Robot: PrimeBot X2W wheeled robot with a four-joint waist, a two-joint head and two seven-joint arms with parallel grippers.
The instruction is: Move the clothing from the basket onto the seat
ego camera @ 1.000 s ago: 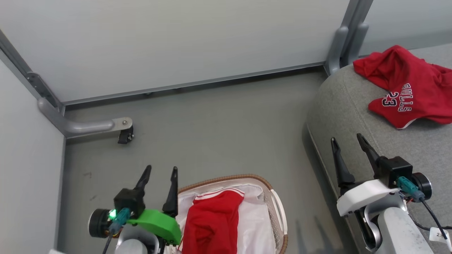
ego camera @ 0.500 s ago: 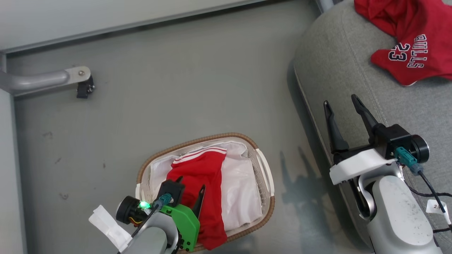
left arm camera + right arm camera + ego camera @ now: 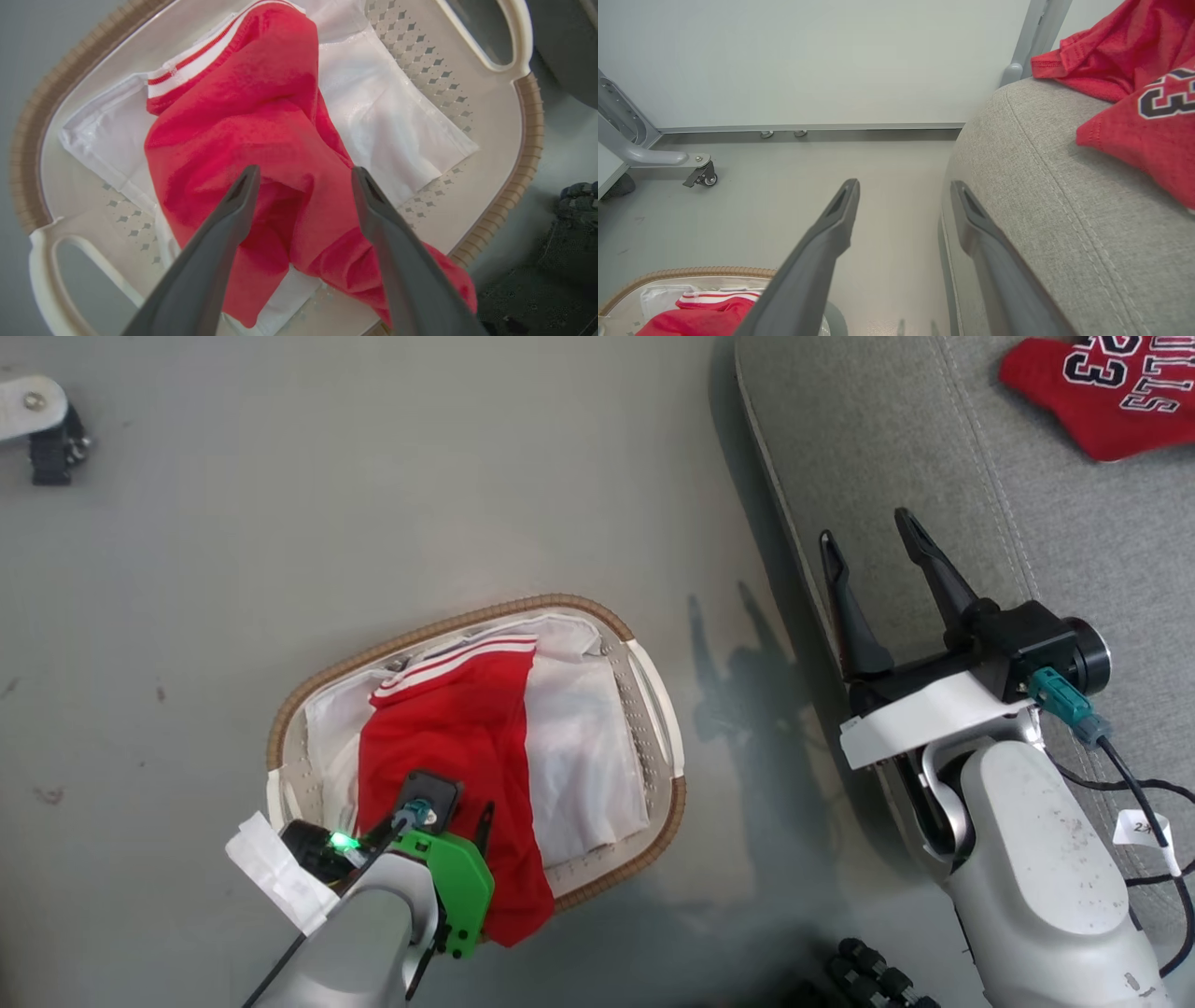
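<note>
In the head view the basket sits on the floor toward 7 o'clock, a white cloth in it under the striped red garment, whose lower end spills over the rim at 6 o'clock. The left gripper points down into the basket, fingers spread wide either side of the garment's crumpled middle. Whether the tips touch the fabric cannot be told. Toward 2 o'clock lies the seat, with the BULLS 23 garment on it at 1 o'clock. The right gripper hovers at the seat's edge, at 3 o'clock from the basket — fingers spread, holding nothing
</note>
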